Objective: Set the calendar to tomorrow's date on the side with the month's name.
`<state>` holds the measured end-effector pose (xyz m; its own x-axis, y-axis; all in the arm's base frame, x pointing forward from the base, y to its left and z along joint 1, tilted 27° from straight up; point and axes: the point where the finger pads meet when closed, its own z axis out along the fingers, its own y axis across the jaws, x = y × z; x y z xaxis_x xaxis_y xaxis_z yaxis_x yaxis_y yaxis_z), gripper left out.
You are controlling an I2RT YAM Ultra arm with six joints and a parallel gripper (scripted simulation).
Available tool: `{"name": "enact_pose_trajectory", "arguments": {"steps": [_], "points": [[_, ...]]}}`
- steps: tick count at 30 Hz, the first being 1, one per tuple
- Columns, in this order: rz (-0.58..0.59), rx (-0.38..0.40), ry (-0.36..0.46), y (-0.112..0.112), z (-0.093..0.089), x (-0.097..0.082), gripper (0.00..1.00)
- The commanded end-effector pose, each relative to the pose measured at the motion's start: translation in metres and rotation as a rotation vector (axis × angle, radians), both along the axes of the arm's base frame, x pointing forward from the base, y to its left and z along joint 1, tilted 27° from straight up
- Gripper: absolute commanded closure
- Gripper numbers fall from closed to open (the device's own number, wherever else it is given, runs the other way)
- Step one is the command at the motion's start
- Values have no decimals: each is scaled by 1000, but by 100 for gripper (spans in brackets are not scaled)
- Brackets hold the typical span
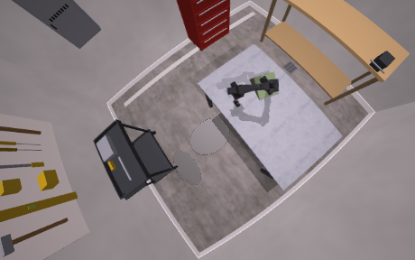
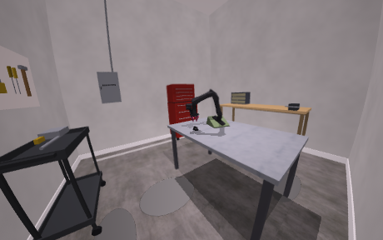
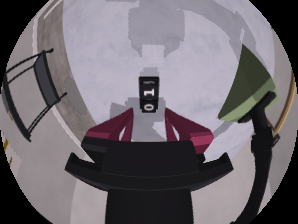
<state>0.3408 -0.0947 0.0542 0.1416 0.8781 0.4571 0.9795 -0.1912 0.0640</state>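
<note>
Thing: small black calendar block with white digits [image 3: 148, 94] lies on the grey desk [image 2: 266, 150] | Where: straight ahead of the dark red fingers, past their tips, long side pointing away | Fingers: half closed, holding nothing (block not between them) | Green base [image 3: 248, 88]: off to the right

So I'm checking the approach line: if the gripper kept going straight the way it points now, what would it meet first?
The calendar, a small black piece with white digits lying on the table. In the wrist view it sits dead ahead of the gripper, between the half-closed fingers. The gap left is hard to judge.
</note>
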Motion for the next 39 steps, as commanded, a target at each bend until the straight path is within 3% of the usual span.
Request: {"name": "enact_pose_trajectory", "arguments": {"steps": [1, 39], "points": [[-5, -5, -8, -2, 2, 1, 55], [-5, -5, -8, 2, -6, 3, 55]]}}
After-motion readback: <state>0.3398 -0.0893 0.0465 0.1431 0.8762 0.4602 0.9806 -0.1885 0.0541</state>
